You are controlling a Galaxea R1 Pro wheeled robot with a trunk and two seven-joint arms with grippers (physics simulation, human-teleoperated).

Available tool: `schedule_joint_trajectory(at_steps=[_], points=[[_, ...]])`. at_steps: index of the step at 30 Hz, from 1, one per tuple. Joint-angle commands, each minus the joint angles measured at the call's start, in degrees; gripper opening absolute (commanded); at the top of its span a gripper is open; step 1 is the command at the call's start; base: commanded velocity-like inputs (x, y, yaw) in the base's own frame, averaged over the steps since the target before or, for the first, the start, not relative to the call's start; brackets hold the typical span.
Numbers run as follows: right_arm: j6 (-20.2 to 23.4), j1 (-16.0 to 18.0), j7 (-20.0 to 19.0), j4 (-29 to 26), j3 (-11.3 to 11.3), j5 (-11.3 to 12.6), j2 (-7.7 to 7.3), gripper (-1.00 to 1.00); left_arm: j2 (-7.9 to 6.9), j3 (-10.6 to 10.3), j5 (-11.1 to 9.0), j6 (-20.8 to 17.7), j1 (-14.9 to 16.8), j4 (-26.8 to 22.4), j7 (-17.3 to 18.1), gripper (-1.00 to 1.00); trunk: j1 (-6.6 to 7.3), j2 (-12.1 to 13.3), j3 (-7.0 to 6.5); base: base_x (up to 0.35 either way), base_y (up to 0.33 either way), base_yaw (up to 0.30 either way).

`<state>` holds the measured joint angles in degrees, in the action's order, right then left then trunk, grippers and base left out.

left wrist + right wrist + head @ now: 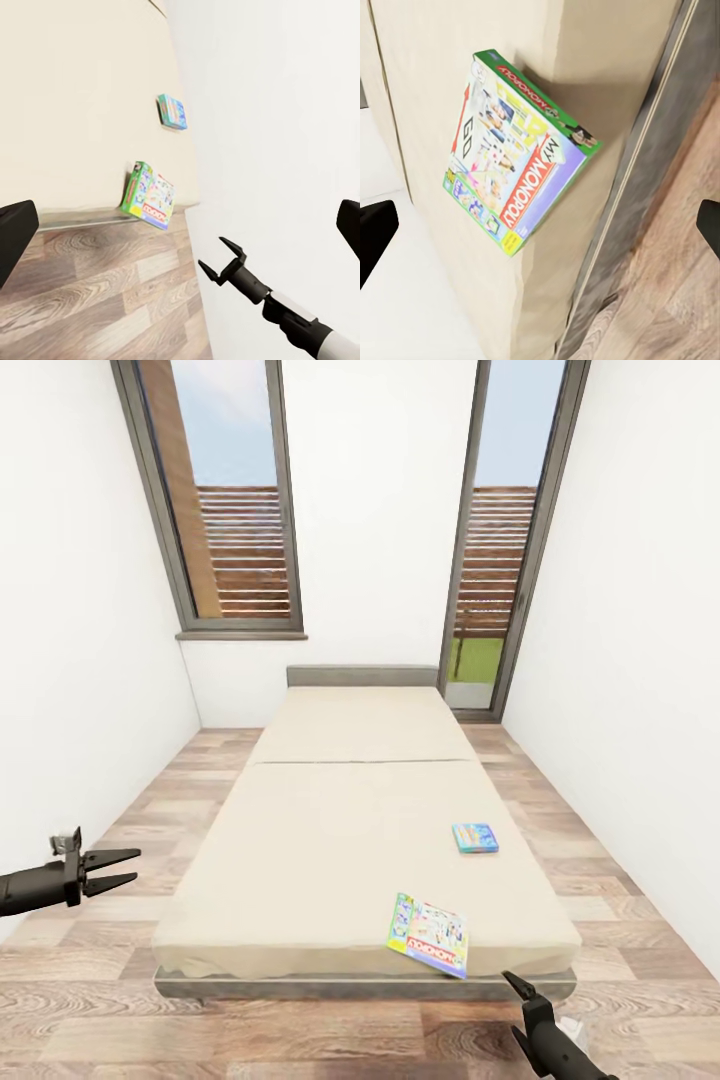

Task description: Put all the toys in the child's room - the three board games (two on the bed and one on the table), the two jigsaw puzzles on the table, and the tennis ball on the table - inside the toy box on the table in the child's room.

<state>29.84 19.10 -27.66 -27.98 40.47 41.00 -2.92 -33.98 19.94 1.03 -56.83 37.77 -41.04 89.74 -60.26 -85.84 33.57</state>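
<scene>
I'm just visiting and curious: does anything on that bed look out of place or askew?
Yes. The Monopoly box lies skewed at the foot of the bed, one corner poking past the mattress edge. A smaller blue game box sits farther up, flat and fully supported.

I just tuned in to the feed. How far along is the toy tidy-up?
Nothing looks done yet. Both bed games still lie on the bed: the Monopoly box near its foot edge and the small blue game further up. Nothing is in hand: the left gripper and the right gripper have open, empty jaws. Left: both games, plus the table items, which are out of sight here.
</scene>
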Motion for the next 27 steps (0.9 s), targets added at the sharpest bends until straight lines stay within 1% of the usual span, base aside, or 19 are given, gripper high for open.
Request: schedule_joint_trajectory(at_steps=[1,10,27], points=[[0.5,0.1,-0.1,0.0,0.3,0.2,0.02,1.0,0.07,0.0,0.1,-0.6,0.0,0.0,0.3,1.0,-0.22,-0.4,0.24,0.0,0.0,0.0],[0.5,0.1,-0.1,0.0,0.3,0.2,0.02,1.0,0.38,0.0,0.1,-0.6,0.0,0.0,0.3,1.0,-2.2,-4.1,1.86,0.0,0.0,0.0],[0.5,0.1,0.0,0.0,0.3,0.2,0.08,1.0,0.38,0.0,0.1,-0.6,0.0,0.0,0.3,1.0,-5.93,-10.9,4.91,0.0,0.0,0.0]])
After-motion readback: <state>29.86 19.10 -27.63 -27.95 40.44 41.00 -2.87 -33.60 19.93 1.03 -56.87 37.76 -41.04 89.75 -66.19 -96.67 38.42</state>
